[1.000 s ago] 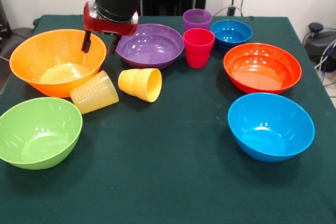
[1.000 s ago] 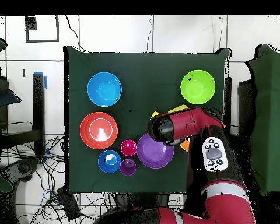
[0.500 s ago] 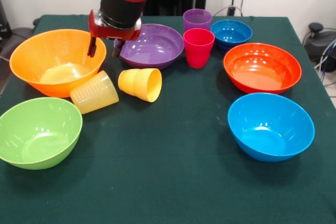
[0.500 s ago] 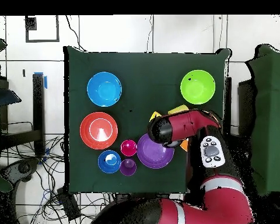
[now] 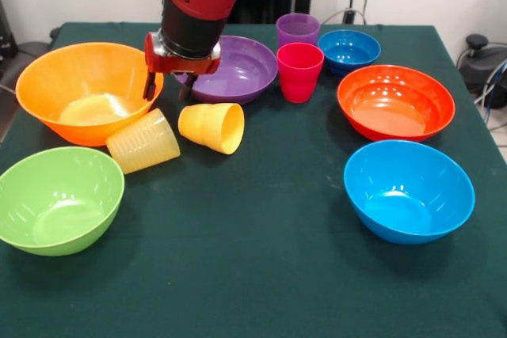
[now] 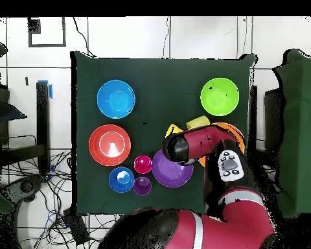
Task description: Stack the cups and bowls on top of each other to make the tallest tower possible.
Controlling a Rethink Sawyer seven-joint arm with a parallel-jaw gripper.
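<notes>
gripper drifting right and down toward the tipped cups, nothing stacked yet

over the last second the gripper (image 5: 167,90), fingers spread and holding nothing, has slid from the orange bowl (image 5: 83,93) rim in the upper left toward the gap beside the purple bowl (image 5: 230,67), just above the orange-yellow cup (image 5: 212,127) and ribbed pale yellow cup (image 5: 143,142), both on their sides left of centre. bowls and cups have not moved, so the tower is unstarted; a cup pickup looks likely.
</notes>
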